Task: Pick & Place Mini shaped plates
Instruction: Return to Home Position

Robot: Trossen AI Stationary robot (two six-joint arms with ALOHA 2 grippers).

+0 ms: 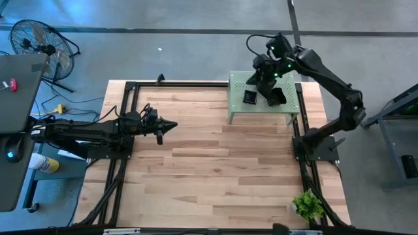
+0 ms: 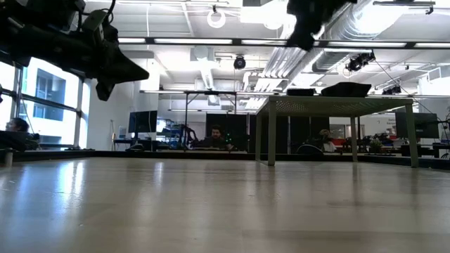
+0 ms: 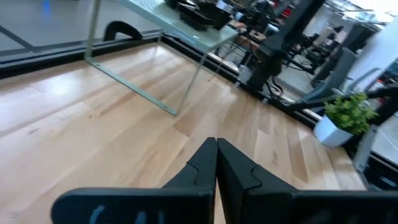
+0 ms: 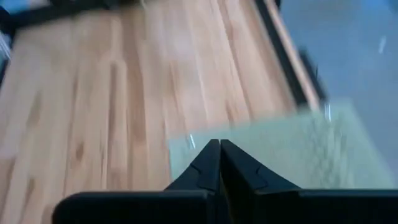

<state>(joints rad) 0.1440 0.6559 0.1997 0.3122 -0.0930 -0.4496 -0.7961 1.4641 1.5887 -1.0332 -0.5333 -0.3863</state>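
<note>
The mini shaped plates show as dark glossy heaps on the pale green perforated stand (image 1: 238, 104) at the table's far right: one heap (image 1: 250, 96), another (image 1: 277, 95). In the low view they are low dark shapes (image 2: 346, 89) on the stand's top (image 2: 337, 102). The left wrist view shows them far off (image 3: 198, 12). My right gripper (image 1: 259, 79) hangs above the stand, shut and holding nothing (image 4: 217, 144); its view shows mostly bare wood and part of the green top (image 4: 280, 149), no plates. My left gripper (image 1: 171, 125) waits shut (image 3: 216, 144) above the table's left part.
A small potted plant (image 1: 307, 205) stands at the table's near right corner (image 3: 348, 115). A black frame rail (image 1: 124, 130) runs round the table. Bare wood (image 1: 215, 170) lies between the two arms. A floor fan (image 1: 36, 39) stands beyond the far left corner.
</note>
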